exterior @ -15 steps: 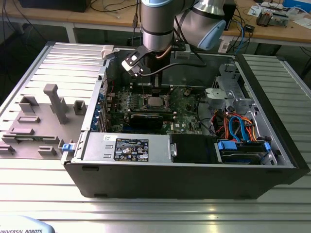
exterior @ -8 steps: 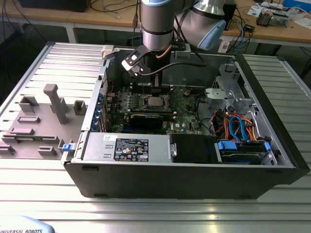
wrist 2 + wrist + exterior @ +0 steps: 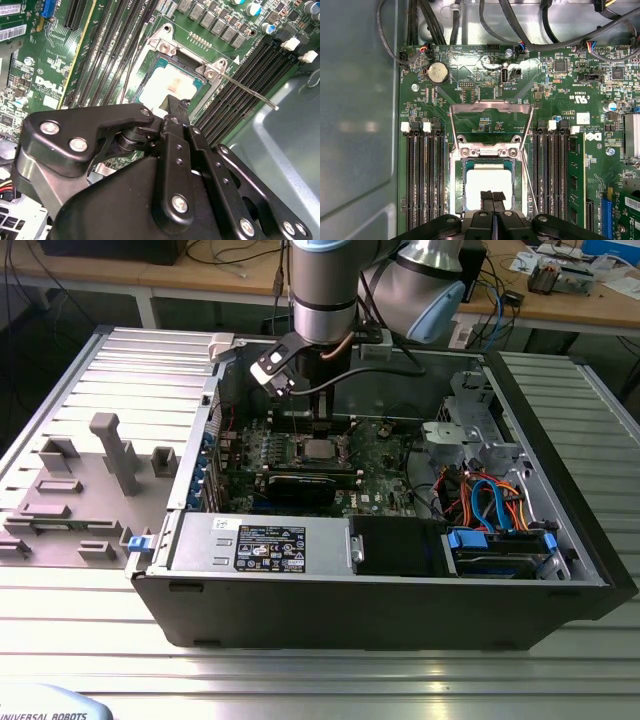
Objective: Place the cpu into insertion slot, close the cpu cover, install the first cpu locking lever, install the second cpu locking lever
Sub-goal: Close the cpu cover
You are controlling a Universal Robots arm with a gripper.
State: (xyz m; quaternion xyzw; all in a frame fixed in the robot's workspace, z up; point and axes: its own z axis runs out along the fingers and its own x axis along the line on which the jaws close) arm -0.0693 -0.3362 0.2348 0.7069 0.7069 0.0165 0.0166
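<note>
**Open computer case (image 3: 380, 610) on ribbed metal table (image 3: 300, 680).** Entries run from the exterior view's left to its right.

1. Grey fixture plate (image 3: 90, 480), outside the case wall: not in use.
2. Circuit board (image 3: 580, 165), mid-area, between two banks of memory slots (image 3: 422, 180): insertion slot (image 3: 456, 190) with the cpu (image 3: 489, 179) lying flat inside its rim. Placement judged complete.
3. cpu cover (image 3: 490, 106): raised off its hinge edge, with the board visible through the cut-out. Not closed.
4. Locking lever (image 3: 250, 92): a thin rod projecting free from a socket corner, judged unlatched. The second lever cannot be told for certain.
5. Gripper (image 3: 492, 196): fingers pressed together with nothing between them. The tips are over the cpu's edge opposite the hinge; contact cannot be told.
6. Drive cables (image 3: 490, 500), by the case's right wall: untouched.

Status: one step of four appears done. The cover and both levers are outstanding.
</note>
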